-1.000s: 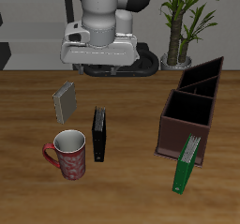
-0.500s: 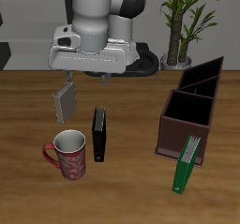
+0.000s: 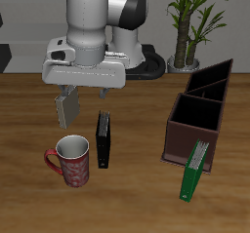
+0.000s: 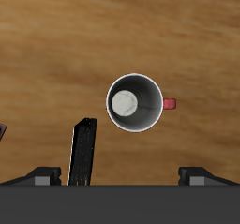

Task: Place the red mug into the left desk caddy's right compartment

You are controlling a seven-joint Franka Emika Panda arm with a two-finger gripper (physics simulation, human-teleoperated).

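Beside red mug (image 3: 73, 161), thin black book

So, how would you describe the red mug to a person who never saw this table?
Look at the wooden table, near its front edge, below the gripper. There, beside a thin black book standing on edge, stands the red mug. It is the only round thing: speckled red, white inside, with a loop handle.

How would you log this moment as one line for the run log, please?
phase: approach | gripper: open, above red mug | mug: upright on table, ungrasped | left desk caddy: no mug inside
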